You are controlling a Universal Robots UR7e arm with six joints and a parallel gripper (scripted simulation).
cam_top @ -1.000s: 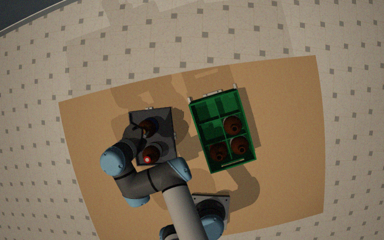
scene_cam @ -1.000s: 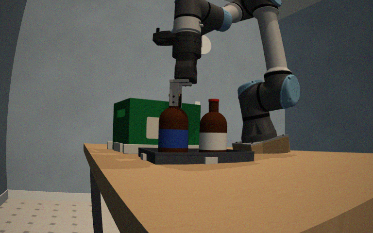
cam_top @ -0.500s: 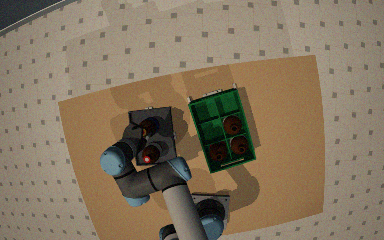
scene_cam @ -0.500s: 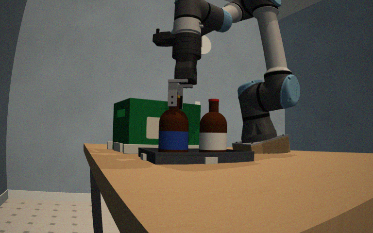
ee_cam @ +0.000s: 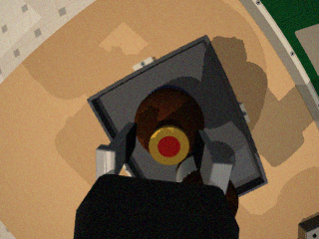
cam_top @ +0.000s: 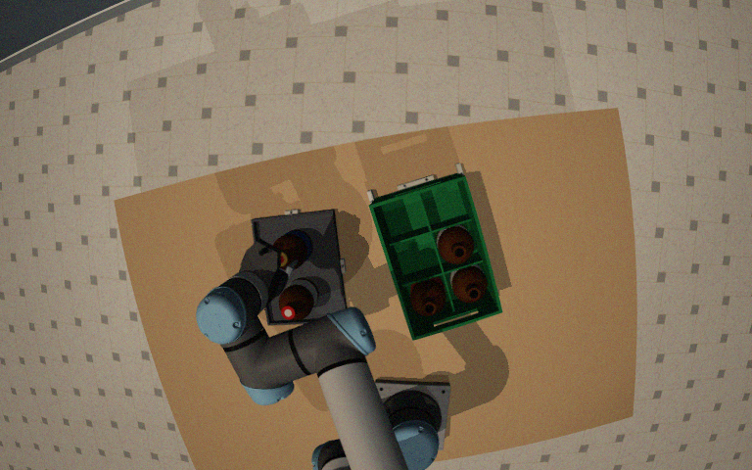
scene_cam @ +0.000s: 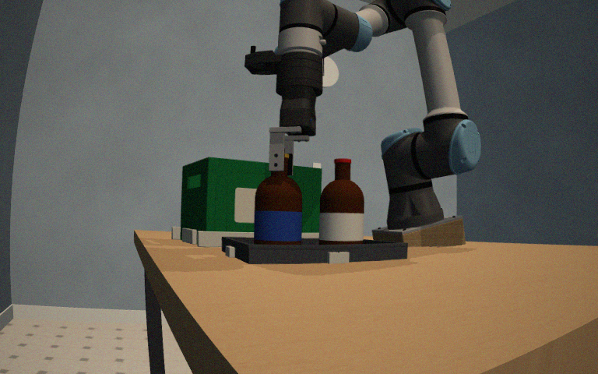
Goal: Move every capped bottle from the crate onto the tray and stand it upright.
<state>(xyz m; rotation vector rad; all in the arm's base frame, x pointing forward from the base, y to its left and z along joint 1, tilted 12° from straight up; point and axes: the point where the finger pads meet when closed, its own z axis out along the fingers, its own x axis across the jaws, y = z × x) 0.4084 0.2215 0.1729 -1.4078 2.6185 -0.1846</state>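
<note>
A brown bottle with a blue label (scene_cam: 277, 227) (ee_cam: 169, 107) stands upright on the dark tray (scene_cam: 374, 252) (ee_cam: 150, 71) (cam_top: 339, 255); its cap is yellow with a red centre. My gripper (scene_cam: 282, 164) (ee_cam: 164, 137) is open, its fingers on either side of this bottle's neck with gaps to the cap. A white-labelled bottle with a red cap (cam_top: 297, 302) (scene_cam: 341, 227) stands upright beside it on the tray. The green crate (cam_top: 391, 271) (scene_cam: 194, 211) holds three brown bottles without caps: two in the right column (cam_top: 455, 244) (cam_top: 469, 283) and one at lower left (cam_top: 428, 296).
The crate's other three compartments are empty. The crate stands right of the tray in the top view, with a gap between them. Light blocks (cam_top: 415, 182) (scene_cam: 338, 257) sit against the crate and the tray. The robot's base (cam_top: 412, 412) is below the crate in that view.
</note>
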